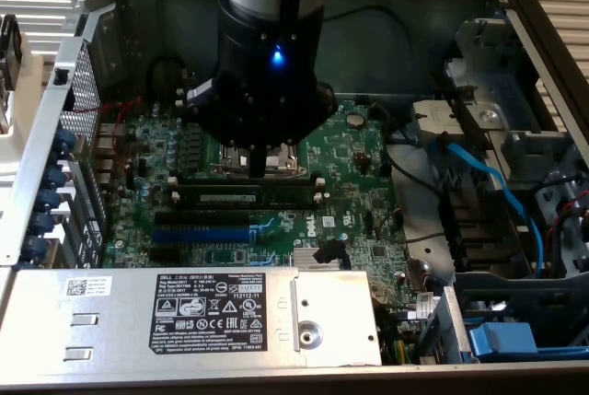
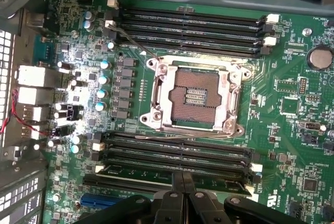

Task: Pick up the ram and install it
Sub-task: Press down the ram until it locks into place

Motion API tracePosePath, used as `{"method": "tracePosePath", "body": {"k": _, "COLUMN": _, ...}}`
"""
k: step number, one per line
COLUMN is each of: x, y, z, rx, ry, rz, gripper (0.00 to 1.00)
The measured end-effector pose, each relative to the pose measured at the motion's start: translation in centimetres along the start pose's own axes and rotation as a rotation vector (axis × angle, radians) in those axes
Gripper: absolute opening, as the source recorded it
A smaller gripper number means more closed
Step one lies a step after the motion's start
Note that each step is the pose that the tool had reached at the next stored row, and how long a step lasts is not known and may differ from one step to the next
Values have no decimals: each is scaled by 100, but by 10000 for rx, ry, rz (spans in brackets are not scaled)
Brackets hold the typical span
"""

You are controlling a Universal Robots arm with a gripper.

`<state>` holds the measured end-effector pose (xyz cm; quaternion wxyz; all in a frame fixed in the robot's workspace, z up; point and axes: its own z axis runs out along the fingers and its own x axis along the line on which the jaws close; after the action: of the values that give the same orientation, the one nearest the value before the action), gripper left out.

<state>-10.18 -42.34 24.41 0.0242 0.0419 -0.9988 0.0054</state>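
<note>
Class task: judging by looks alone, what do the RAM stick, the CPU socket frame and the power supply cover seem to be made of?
RAM stick: likely fibreglass circuit board, matt dark green, white label.
CPU socket frame: bare metal, silvery, glinting.
Power supply cover: sheet metal, dull grey, with a printed sticker.

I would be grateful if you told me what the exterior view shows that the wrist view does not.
The exterior view alone shows the power supply with its label, the blue cable and the arm's black body. The wrist view alone shows the whole open CPU socket and the far bank of memory slots. Both show the green motherboard, the shut gripper and the ram lying along a near slot beneath it.
</note>
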Motion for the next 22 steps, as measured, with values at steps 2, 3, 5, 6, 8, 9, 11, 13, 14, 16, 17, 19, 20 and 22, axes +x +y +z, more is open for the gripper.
{"method": "tracePosePath", "body": {"k": 2, "x": 0, "y": -5, "z": -6, "rx": 24, "ry": 1, "rz": 84, "gripper": 10}}
{"method": "tracePosePath", "body": {"k": 3, "x": -1, "y": -7, "z": -7, "rx": 34, "ry": 2, "rz": 112, "gripper": 10}}
{"method": "tracePosePath", "body": {"k": 5, "x": -2, "y": -11, "z": -8, "rx": 54, "ry": 5, "rz": 166, "gripper": 10}}
{"method": "tracePosePath", "body": {"k": 6, "x": -3, "y": -13, "z": -9, "rx": 67, "ry": 8, "rz": 194, "gripper": 10}}
{"method": "tracePosePath", "body": {"k": 8, "x": -5, "y": -17, "z": -9, "rx": 78, "ry": 10, "rz": 255, "gripper": 10}}
{"method": "tracePosePath", "body": {"k": 9, "x": -7, "y": -17, "z": -9, "rx": 84, "ry": 10, "rz": 288, "gripper": 10}}
{"method": "tracePosePath", "body": {"k": 11, "x": -9, "y": -18, "z": -9, "rx": 86, "ry": 11, "rz": 330, "gripper": 10}}
{"method": "tracePosePath", "body": {"k": 13, "x": -9, "y": -18, "z": -8, "rx": 85, "ry": 10, "rz": 331, "gripper": 10}}
{"method": "tracePosePath", "body": {"k": 14, "x": -9, "y": -18, "z": -9, "rx": 85, "ry": 11, "rz": 330, "gripper": 10}}
{"method": "tracePosePath", "body": {"k": 16, "x": -10, "y": -25, "z": -7, "rx": 83, "ry": 9, "rz": 329, "gripper": 10}}
{"method": "tracePosePath", "body": {"k": 17, "x": -10, "y": -30, "z": -8, "rx": 84, "ry": 10, "rz": 329, "gripper": 10}}
{"method": "tracePosePath", "body": {"k": 19, "x": -13, "y": -41, "z": -8, "rx": 84, "ry": 10, "rz": 331, "gripper": 10}}
{"method": "tracePosePath", "body": {"k": 20, "x": -13, "y": -41, "z": -8, "rx": 84, "ry": 10, "rz": 331, "gripper": 10}}
{"method": "tracePosePath", "body": {"k": 22, "x": -13, "y": -42, "z": -8, "rx": 85, "ry": 11, "rz": 331, "gripper": 10}}
